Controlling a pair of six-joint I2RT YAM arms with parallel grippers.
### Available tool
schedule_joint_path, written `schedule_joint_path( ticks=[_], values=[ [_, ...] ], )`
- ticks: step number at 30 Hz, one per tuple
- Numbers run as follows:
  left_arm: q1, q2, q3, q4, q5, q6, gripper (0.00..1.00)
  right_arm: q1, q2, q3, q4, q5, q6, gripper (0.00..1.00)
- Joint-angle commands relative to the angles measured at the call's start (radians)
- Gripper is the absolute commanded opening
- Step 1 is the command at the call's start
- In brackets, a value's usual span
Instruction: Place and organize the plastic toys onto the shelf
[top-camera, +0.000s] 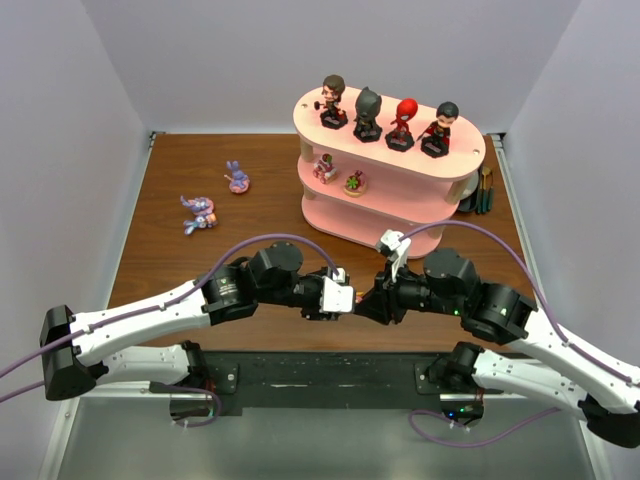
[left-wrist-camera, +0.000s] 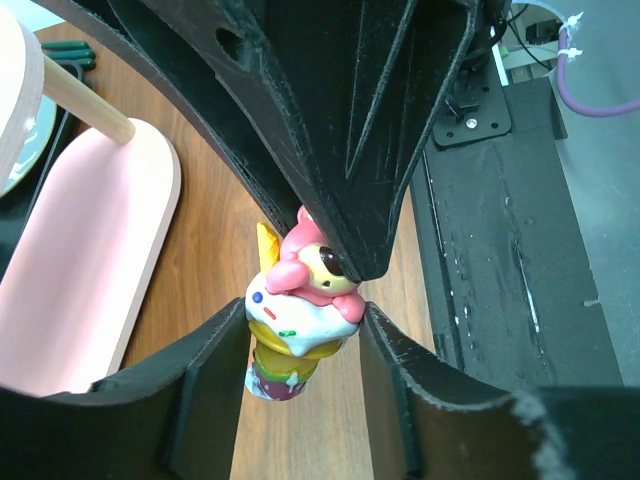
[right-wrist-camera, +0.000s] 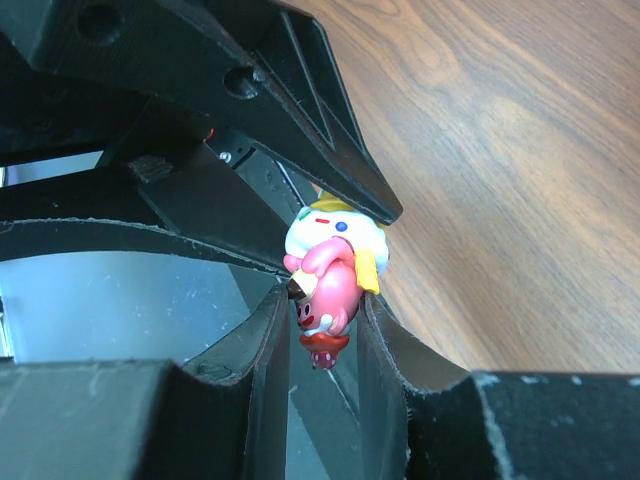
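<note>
A tiny pink toy on a white and yellow cone (left-wrist-camera: 300, 320) hangs between both grippers above the table's near middle. My left gripper (left-wrist-camera: 305, 350) pinches its white part. My right gripper (right-wrist-camera: 325, 330) pinches its pink head (right-wrist-camera: 335, 275). In the top view the two grippers (top-camera: 348, 297) (top-camera: 372, 297) meet tip to tip and hide the toy. The shelf (top-camera: 470, 158) stands at the back right. Its top board holds four big-headed figurines (top-camera: 368, 112). The middle tier holds two tiny toys (top-camera: 324, 166) (top-camera: 355, 182). Two purple-blue creatures (top-camera: 238, 178) (top-camera: 198, 212) lie on the table at the left.
Green-handled cutlery lies by the shelf's right end. White walls close in the table on the left, back and right. The shelf's pink lower board (left-wrist-camera: 80, 280) shows at the left of the left wrist view.
</note>
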Motion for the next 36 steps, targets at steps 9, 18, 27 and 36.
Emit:
schedule_joint_path(
  ticks=[9, 18, 27, 36],
  values=[
    [-0.001, -0.013, -0.001, 0.132, 0.003, -0.056, 0.06, 0.002, 0.003, -0.02, 0.033, -0.004, -0.004, 0.01],
    [-0.001, -0.056, -0.092, 0.226, -0.161, -0.202, 0.0, 0.002, -0.026, 0.003, 0.03, 0.12, -0.007, 0.58],
    [-0.001, -0.065, -0.198, 0.401, -0.394, -0.401, 0.0, 0.002, -0.026, 0.086, -0.015, 0.432, -0.055, 0.82],
    [-0.001, 0.005, -0.196, 0.645, -0.557, -0.595, 0.0, -0.001, -0.068, 0.134, -0.079, 0.831, -0.079, 0.94]
  ],
)
